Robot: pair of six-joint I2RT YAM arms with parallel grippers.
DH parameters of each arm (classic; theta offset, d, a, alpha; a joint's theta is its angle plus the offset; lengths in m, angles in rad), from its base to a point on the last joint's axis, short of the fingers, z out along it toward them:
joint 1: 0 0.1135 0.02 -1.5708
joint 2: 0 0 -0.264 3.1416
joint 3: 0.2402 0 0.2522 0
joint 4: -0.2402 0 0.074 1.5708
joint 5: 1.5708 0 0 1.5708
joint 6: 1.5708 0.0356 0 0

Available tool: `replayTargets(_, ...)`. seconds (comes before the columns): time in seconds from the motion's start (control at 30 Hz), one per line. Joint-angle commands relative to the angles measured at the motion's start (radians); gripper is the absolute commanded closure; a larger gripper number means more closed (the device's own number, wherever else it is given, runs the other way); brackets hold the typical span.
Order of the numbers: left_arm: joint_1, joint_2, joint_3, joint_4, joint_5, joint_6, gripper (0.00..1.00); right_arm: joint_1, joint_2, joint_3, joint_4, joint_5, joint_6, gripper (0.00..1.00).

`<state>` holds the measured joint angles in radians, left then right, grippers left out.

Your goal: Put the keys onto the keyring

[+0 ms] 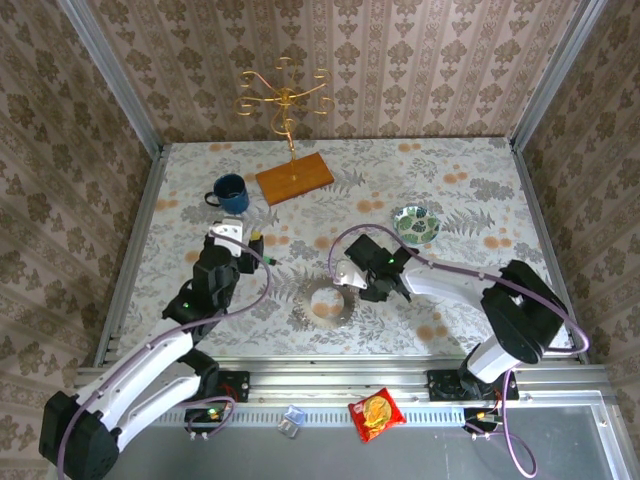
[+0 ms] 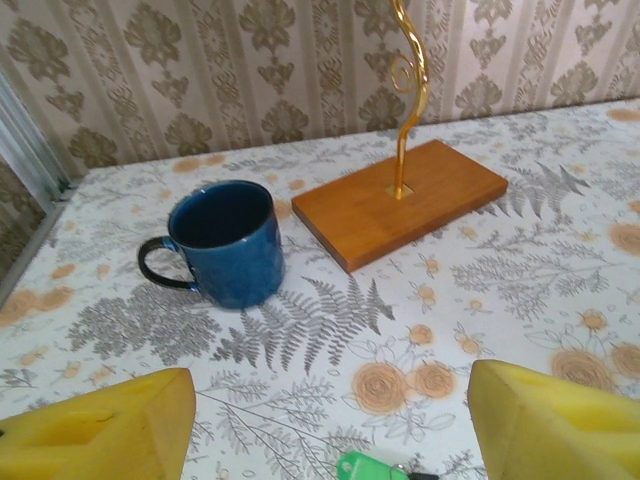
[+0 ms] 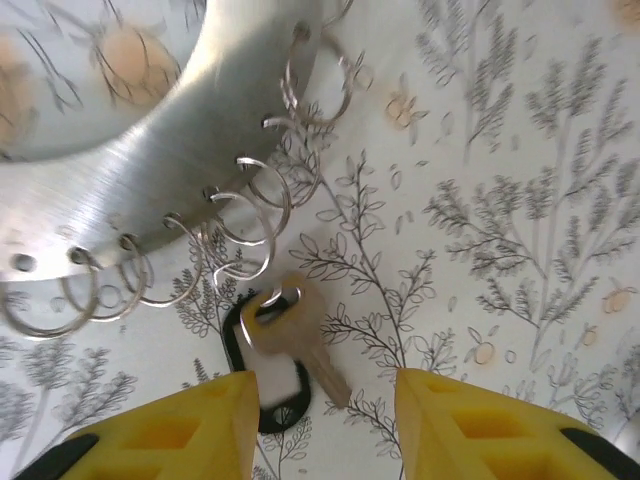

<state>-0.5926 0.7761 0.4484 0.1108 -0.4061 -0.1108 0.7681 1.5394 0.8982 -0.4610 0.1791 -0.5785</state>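
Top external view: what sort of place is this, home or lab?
Probably a lab test cell dressed as a room: wallpapered panels, aluminium framing, left arm and right arm bolted to a metal rail.

Robot test cell dressed up to look homely. The left arm (image 1: 150, 360) and right arm (image 1: 450, 282), white and black, are bolted to an aluminium rail (image 1: 340, 376) at the near edge of a table (image 1: 480, 215) covered in a floral print. Damask wallpaper panels (image 1: 450, 70) set in metal frame posts (image 1: 110, 70) box it in. A blue mug (image 1: 231, 193) and a gold ornamental stand (image 1: 285, 100) sit at the back.
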Motion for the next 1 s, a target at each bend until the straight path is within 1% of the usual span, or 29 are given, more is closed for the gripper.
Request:
replayTargets(0.0,0.011,0.03,0.033,-0.027,0.066,-0.05,0.27,0.001,-0.098,0.047,-0.033,-0.105,0.211,0.58)
replayTargets(0.1,0.011,0.061,0.03,-0.006,0.082,-0.095,0.27,0.019,-0.14,0.035,-0.013,-0.192,0.444,0.59)
replayTargets(0.2,0.014,0.097,0.032,0.0,0.097,-0.17,0.26,0.071,-0.201,0.002,0.016,-0.232,0.678,0.6)
replayTargets(0.3,0.017,0.136,0.036,-0.012,0.112,-0.234,0.26,0.138,-0.22,-0.015,0.016,-0.198,0.883,0.61)
replayTargets(0.37,0.019,0.158,0.039,-0.02,0.119,-0.265,0.26,0.174,-0.222,-0.029,0.004,-0.169,0.994,0.62)
replayTargets(0.43,0.019,0.177,0.04,-0.021,0.122,-0.29,0.26,0.191,-0.215,-0.04,-0.022,-0.149,1.091,0.63)
replayTargets(0.47,0.02,0.185,0.039,-0.021,0.123,-0.3,0.26,0.192,-0.209,-0.048,-0.034,-0.16,1.127,0.64)
replayTargets(0.53,0.02,0.197,0.037,-0.019,0.124,-0.316,0.26,0.192,-0.185,-0.066,-0.045,-0.2,1.169,0.65)
replayTargets(0.63,0.02,0.211,0.033,-0.01,0.125,-0.332,0.26,0.187,-0.154,-0.069,-0.071,-0.225,1.201,0.69)
replayTargets(0.67,0.02,0.217,0.03,-0.001,0.127,-0.336,0.26,0.18,-0.117,-0.072,-0.071,-0.235,1.207,0.7)
replayTargets(0.97,0.02,0.284,-0.02,0.132,0.156,-0.398,0.26,0.132,-0.024,-0.148,0.078,-0.283,1.209,0.71)
